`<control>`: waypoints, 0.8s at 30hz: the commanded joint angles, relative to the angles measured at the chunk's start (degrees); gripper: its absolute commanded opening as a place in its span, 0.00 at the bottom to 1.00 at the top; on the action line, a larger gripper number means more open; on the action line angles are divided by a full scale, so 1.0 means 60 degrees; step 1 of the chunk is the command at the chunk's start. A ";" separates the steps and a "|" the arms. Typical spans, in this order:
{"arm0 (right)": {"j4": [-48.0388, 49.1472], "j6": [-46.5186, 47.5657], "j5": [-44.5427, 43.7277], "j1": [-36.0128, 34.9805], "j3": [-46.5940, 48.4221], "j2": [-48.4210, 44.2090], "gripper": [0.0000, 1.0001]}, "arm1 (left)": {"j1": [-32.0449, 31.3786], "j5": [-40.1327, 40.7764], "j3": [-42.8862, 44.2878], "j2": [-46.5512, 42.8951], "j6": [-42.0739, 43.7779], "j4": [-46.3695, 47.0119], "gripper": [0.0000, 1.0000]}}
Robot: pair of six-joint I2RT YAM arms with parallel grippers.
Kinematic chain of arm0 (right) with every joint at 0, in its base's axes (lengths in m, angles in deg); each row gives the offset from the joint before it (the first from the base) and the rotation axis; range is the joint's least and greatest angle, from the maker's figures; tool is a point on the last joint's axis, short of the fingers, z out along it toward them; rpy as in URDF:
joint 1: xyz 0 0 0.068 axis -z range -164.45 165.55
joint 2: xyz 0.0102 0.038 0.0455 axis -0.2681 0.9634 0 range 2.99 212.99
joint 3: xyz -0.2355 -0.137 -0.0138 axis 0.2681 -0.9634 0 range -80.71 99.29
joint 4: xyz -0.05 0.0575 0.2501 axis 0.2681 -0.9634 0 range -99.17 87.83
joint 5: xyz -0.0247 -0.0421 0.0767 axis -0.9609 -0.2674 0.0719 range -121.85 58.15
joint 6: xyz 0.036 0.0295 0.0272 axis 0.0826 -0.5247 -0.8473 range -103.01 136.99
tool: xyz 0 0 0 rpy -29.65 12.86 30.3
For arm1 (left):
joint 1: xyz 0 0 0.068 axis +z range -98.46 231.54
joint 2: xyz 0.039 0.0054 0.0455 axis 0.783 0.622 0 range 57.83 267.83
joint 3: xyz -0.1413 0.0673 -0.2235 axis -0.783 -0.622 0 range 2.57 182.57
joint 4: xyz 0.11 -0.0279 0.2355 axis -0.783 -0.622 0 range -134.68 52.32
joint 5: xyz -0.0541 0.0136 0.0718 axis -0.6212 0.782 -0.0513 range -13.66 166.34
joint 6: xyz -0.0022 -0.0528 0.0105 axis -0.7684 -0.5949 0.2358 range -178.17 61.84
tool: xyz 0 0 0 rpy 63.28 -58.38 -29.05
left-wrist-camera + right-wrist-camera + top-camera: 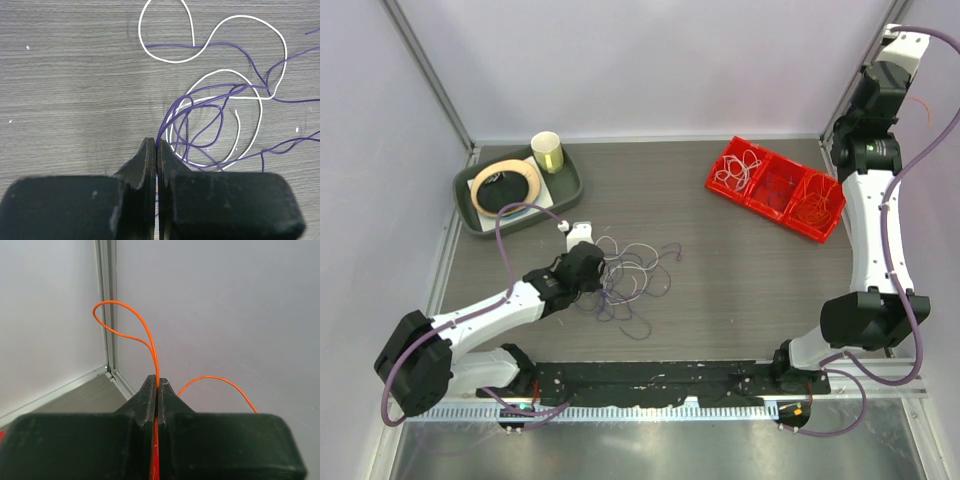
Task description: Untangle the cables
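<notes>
Left pincer (156, 146), pressed together, seemingly nips a purple cable (166, 119) from the purple-and-white tangle (632, 276) mid-desk (730, 270). Right pincer (158, 384), raised near the far right corner, pinches an orange cable (151, 347).

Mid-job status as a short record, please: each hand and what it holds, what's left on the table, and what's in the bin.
left hand: shut on a purple cable, low over the table
right hand: shut on an orange cable, raised high at the right rear
tangle: purple loops crossing a white cable, lying beside the left hand
red bin: three compartments; white cables at its left end, orange cables at its right end; middle contents too faint to tell
</notes>
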 commanded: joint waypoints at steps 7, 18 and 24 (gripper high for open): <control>0.0806 -0.0691 -0.0102 0.0252 -0.1605 0.0331 0.01 | 0.0029 0.0437 0.0139 -0.0166 -0.0113 0.0204 0.00; 0.0353 -0.3722 -0.0280 0.0413 -0.3114 0.1502 0.01 | 0.0029 0.0583 0.0066 -0.0122 -0.0157 0.0220 0.00; 0.0060 -0.4983 0.0219 0.0604 -0.3759 0.1898 0.01 | 0.0044 0.0686 0.0022 -0.0224 -0.0157 0.0233 0.00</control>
